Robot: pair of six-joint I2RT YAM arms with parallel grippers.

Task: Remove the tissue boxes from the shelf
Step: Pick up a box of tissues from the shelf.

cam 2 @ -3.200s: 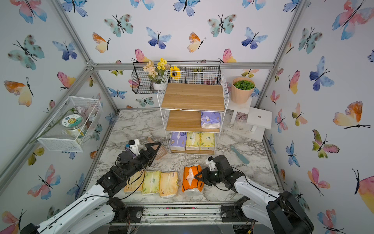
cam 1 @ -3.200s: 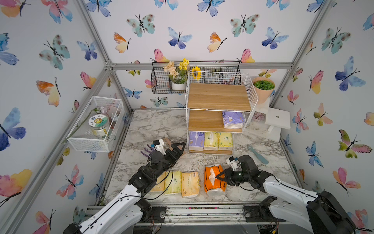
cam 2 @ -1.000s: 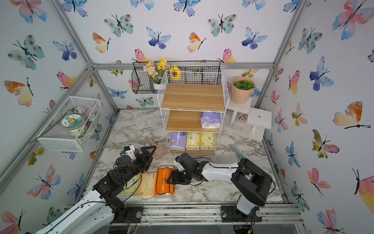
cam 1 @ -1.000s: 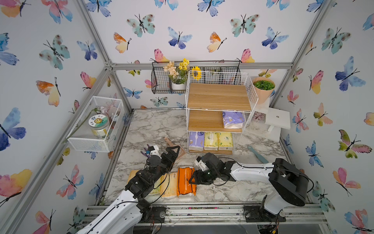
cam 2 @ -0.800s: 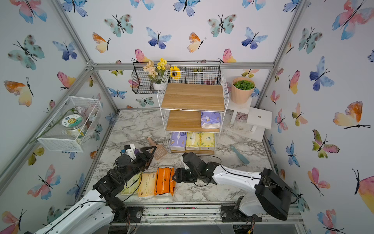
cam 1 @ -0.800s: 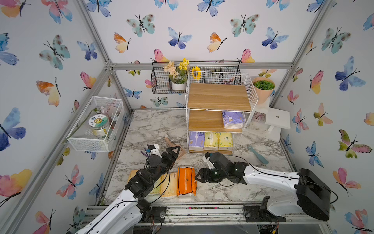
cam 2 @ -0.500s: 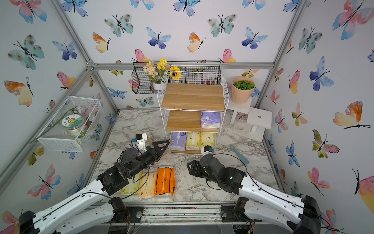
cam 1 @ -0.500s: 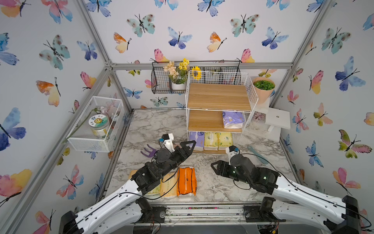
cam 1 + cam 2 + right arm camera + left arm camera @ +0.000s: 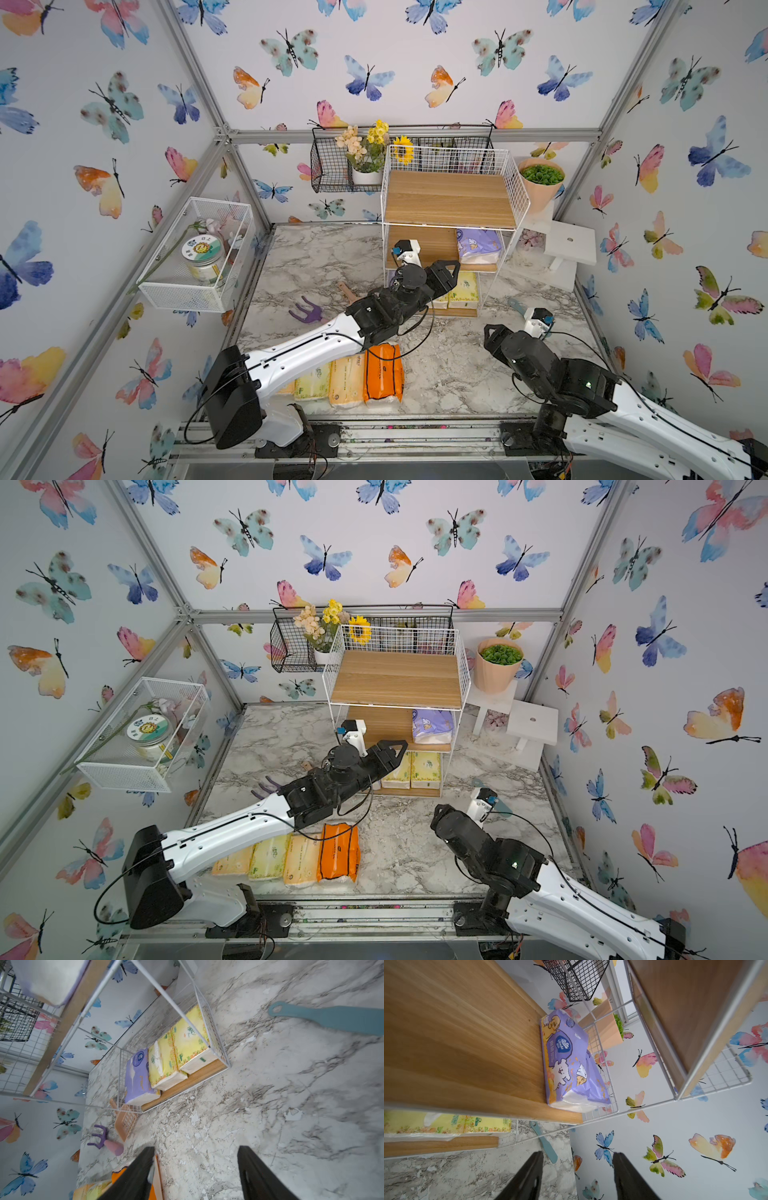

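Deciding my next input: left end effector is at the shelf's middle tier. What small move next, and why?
Likely ease the left end effector forward toward the lilac pack on the middle board of the shelf: the end effector stands open and empty, and the pack lies ahead, untouched, beside the wire side.

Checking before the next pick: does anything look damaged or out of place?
Yes. The table surface is flaking before the shelf, and the middle yellow pack on its bottom board has tissue sticking out.
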